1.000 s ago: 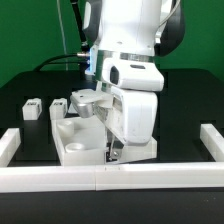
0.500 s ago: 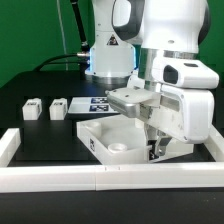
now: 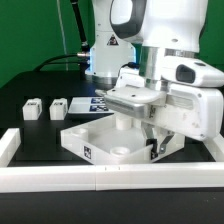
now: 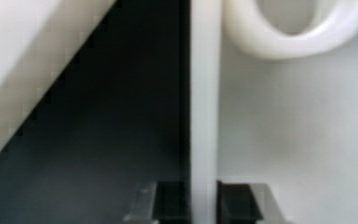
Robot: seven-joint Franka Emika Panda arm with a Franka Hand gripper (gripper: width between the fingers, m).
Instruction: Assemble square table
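While pincer (image 4: pixel 201 203) grips its rim, square table (image 3: pixel 97 137) lies near white rail (image 3: pixel 60 178).

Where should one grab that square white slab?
By its raised rim, from above: the slab is too wide to span, but that thin upright wall suits a narrow pinch. The gripper is shut on it that way at the exterior view's right edge.
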